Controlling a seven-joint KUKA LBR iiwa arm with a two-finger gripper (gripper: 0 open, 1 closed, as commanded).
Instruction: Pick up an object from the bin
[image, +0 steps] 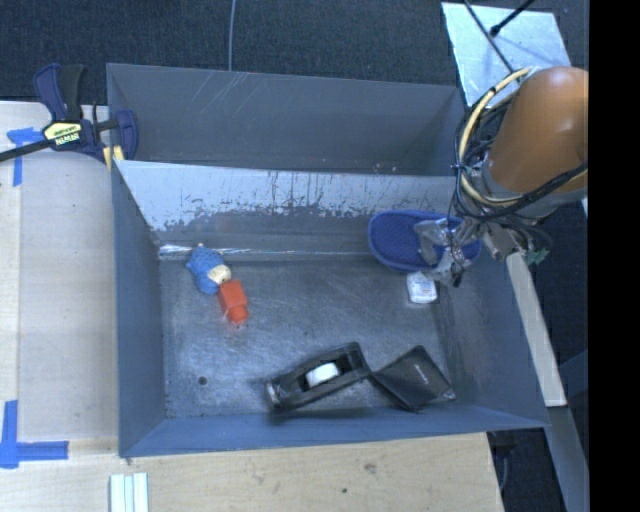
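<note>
1. The gripper (448, 252) hangs at the right side of the bin (300, 120), near the far right corner, over the right end of a blue shoe-shaped thing (395, 240).
2. This blue thing lies on the bin floor close to the far wall, with its rounded end toward the left and its other end under the gripper.
3. I cannot tell if the jaws are apart or together, and I cannot tell if they touch the blue thing.
4. A small white piece (422, 290) lies just beside the blue thing, on its near side, almost under the gripper.
5. Above the gripper are the arm's orange cover (535, 125) and a bundle of cables (478, 140), over the right rim of the bin.
6. Near the front wall, a black tape dispenser (318, 378) with a white roll lies on its side, tilted.
7. A flat black piece (415, 378) touches its right end.
8. Well apart, toward the far left corner, lies a small toy (230, 298) with a blue end and an orange end.
</note>
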